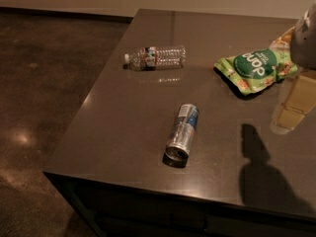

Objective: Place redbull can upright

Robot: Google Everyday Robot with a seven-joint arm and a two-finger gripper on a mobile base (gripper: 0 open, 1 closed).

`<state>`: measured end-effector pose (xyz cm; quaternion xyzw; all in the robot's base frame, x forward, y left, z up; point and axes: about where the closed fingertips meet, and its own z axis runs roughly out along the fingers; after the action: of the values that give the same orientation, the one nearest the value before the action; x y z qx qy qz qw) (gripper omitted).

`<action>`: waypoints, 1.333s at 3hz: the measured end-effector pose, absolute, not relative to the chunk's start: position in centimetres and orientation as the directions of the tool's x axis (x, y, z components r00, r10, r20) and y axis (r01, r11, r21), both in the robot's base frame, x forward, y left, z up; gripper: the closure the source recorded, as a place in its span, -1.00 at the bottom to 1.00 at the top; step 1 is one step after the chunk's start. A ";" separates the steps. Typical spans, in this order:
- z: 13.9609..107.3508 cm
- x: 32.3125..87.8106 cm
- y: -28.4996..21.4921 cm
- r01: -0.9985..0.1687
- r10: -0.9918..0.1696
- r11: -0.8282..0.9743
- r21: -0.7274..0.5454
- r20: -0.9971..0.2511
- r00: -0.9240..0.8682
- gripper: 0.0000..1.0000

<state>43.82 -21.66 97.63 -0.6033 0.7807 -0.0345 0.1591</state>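
Note:
The redbull can lies on its side near the middle of the dark table. It is silver and blue, and its silver top faces the front edge. My gripper hangs above the table at the right edge of the view, well to the right of the can and apart from it. It casts a shadow on the table below it.
A clear plastic water bottle lies on its side at the back left of the table. A green snack bag lies at the back right, just beside my gripper. The table's left and front edges drop to a dark floor.

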 end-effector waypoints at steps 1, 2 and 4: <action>97.6 43.8 -21.7 -0.931 -0.953 0.270 -0.246 -0.207 -0.221 -1.00; 98.0 44.4 -21.3 -0.934 -0.958 0.247 -0.259 -0.210 -0.195 -1.00; 96.6 47.0 -17.2 -0.959 -0.966 0.033 -0.283 -0.256 0.042 -1.00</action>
<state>46.99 -17.20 96.64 -0.6952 0.6920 -0.0093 0.1941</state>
